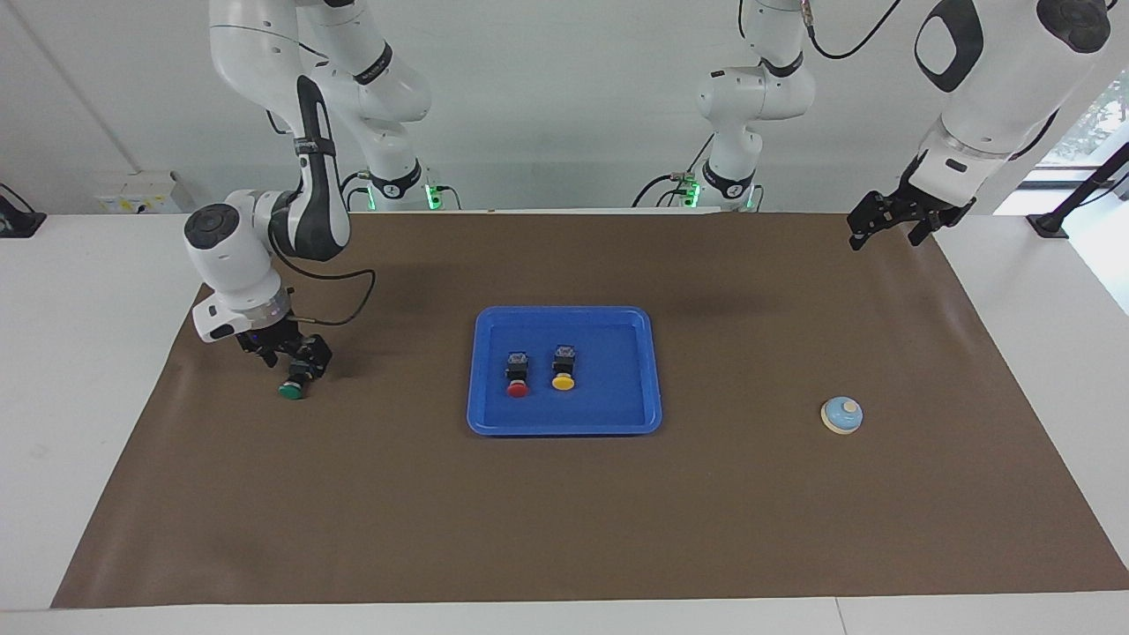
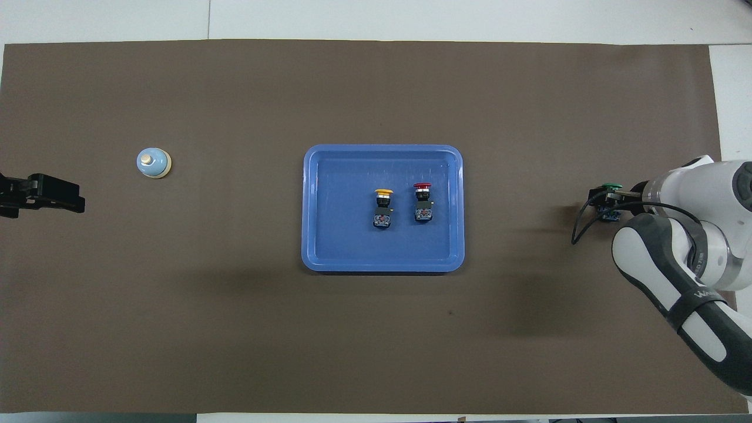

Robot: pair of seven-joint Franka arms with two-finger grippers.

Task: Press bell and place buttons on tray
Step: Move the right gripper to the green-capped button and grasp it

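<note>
Buttons sit apart: the red button (image 1: 517,377) and the yellow button (image 1: 563,370) lie side by side inside the blue tray (image 1: 564,426) at the middle of the brown mat (image 1: 564,529), while the green button (image 1: 295,383) lies on the mat toward the right arm's end. The right gripper (image 1: 294,357) is down over the green button's black body with its fingers spread, not clamped. The bell (image 1: 841,414) stands toward the left arm's end. The left gripper (image 1: 882,220) waits, fingers apart, over the mat's edge.
</note>
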